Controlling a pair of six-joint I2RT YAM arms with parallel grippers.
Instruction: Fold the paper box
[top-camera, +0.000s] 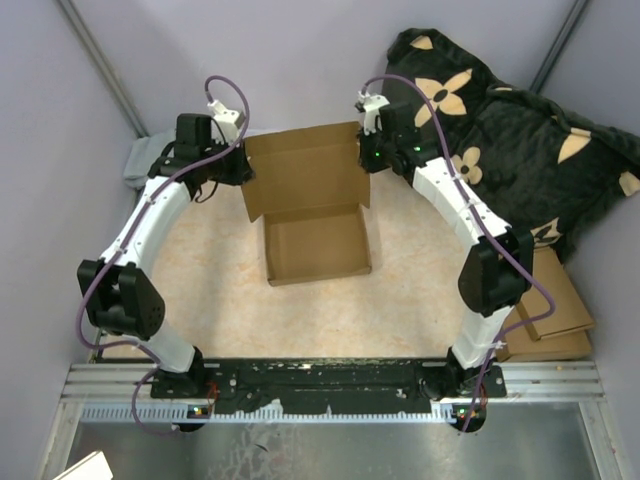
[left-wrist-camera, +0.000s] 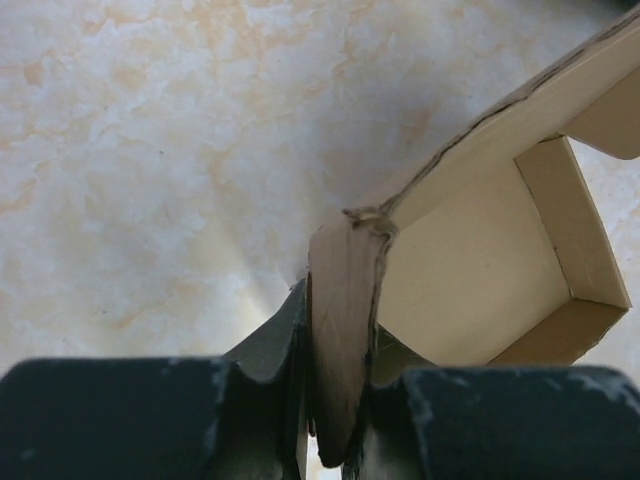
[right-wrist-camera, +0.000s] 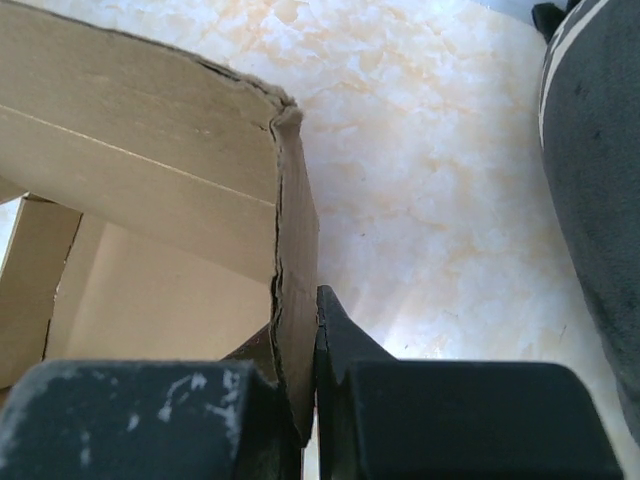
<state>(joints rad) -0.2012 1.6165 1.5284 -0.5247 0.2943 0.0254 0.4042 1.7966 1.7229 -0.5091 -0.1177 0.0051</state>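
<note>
The paper box (top-camera: 315, 240) is plain brown cardboard in the middle of the table, its tray part folded up with low walls and its lid (top-camera: 305, 165) raised at the far side. My left gripper (top-camera: 240, 165) is shut on the lid's left side flap (left-wrist-camera: 345, 330). My right gripper (top-camera: 367, 160) is shut on the lid's right side flap (right-wrist-camera: 298, 300). Both flaps stand folded up from the lid panel. The tray's inside shows in both wrist views (left-wrist-camera: 470, 280) (right-wrist-camera: 150, 300).
A black cushion with tan flowers (top-camera: 500, 130) lies at the back right, close to the right arm. Stacked thicker brown cardboard pieces (top-camera: 550, 315) lie at the right edge. Grey walls close the cell on three sides. The tabletop (top-camera: 220, 290) is beige marbled.
</note>
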